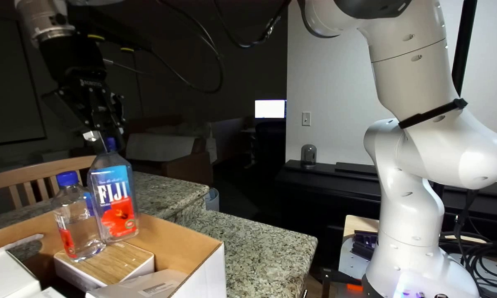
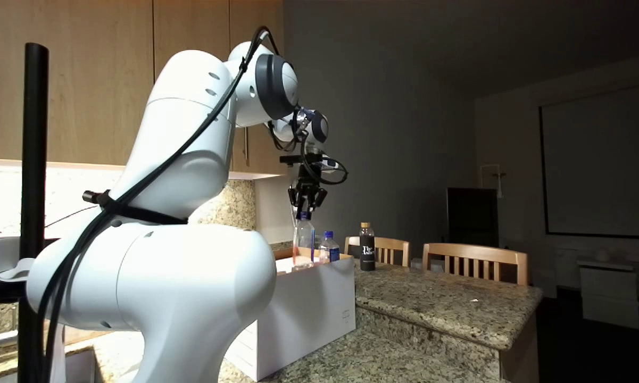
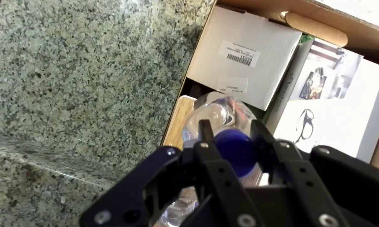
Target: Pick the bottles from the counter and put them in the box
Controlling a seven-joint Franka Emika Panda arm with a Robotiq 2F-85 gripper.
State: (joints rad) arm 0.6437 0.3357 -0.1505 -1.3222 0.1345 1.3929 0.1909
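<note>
The gripper [image 3: 233, 134] is grasping a FIJI bottle [image 1: 116, 196] by its blue cap [image 3: 235, 154], inside the box [image 1: 209, 273].
At left in an exterior view, a second bottle [image 1: 76, 223] is standing on a wood-topped block [image 1: 115, 261]; just beside it, the FIJI bottle is pointing cap-up; whether it is touching the block is not showing. Further right, the counter [image 1: 252, 248] is extending beyond the box.

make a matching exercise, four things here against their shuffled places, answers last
Things
A. Black gripper
B. Black-bodied bottle with tan cap
C. Large cardboard box, white outside, brown inside
D. White-sided, wood-topped block

Places
1. On the raised granite countertop
2. Inside the box
3. Around a blue bottle cap
4. On the lower granite counter

Pairs: A-3, B-1, C-4, D-2
</note>
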